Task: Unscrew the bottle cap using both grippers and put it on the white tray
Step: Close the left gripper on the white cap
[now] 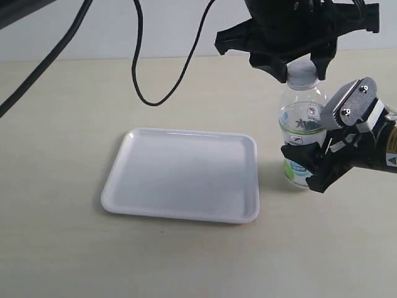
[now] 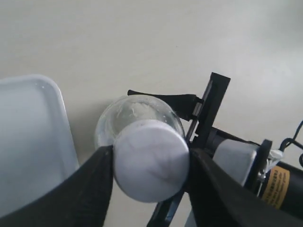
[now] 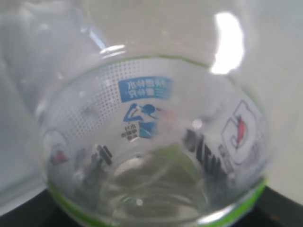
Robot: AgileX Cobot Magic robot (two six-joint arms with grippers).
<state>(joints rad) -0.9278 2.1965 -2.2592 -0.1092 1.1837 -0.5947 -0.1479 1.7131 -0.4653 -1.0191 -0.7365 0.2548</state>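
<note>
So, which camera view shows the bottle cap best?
Left wrist view: the bottle cap is large, unhidden, in the left gripper. Exterior view shows it small, partly hidden; right wrist view shows only the bottle.

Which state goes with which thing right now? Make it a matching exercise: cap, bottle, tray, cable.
1 bottle cap
2 bottle
3 white tray
4 black cable

A flat on the table, left of the bottle
B hanging in a loop from the left arm
C on the bottle's neck, held by the left gripper
D upright, right gripper around its lower body

Pairs: 1-C, 2-D, 3-A, 4-B
</note>
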